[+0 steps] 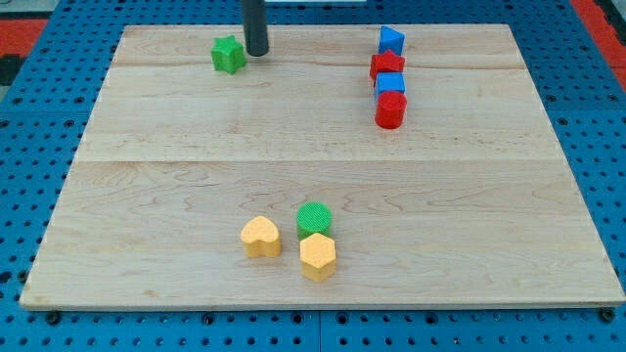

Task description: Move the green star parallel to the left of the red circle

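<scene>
The green star lies near the view's top, left of centre, on the wooden board. My tip stands just to the star's right, close to it or touching it. The red circle is a red cylinder at the upper right, the lowest block in a short column. It lies well to the right of the star and a little lower in the view.
Above the red circle stand a blue cube, a red star-like block and a blue block. Near the view's bottom centre are a green circle, a yellow hexagon and a yellow heart.
</scene>
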`<state>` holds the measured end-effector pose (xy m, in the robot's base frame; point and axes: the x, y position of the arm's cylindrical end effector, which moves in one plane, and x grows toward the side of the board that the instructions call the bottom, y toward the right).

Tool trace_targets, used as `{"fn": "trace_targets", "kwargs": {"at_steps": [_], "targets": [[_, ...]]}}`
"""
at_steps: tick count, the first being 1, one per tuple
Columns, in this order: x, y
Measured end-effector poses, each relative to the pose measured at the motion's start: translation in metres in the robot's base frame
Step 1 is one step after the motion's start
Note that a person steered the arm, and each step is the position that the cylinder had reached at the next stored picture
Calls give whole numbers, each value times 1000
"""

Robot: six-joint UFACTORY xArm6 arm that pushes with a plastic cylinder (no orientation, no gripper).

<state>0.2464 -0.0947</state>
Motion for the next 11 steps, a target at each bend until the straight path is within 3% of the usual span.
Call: {"fn": "trace_targets", "kwargs": {"at_steps": [2,4,5,6,7,8,9,10,11], "targets": [[3,-46],[66,87],[29,73],[-45,83],[-54,31],[-32,-50],[20,-71],[88,-52],[103,6]]}}
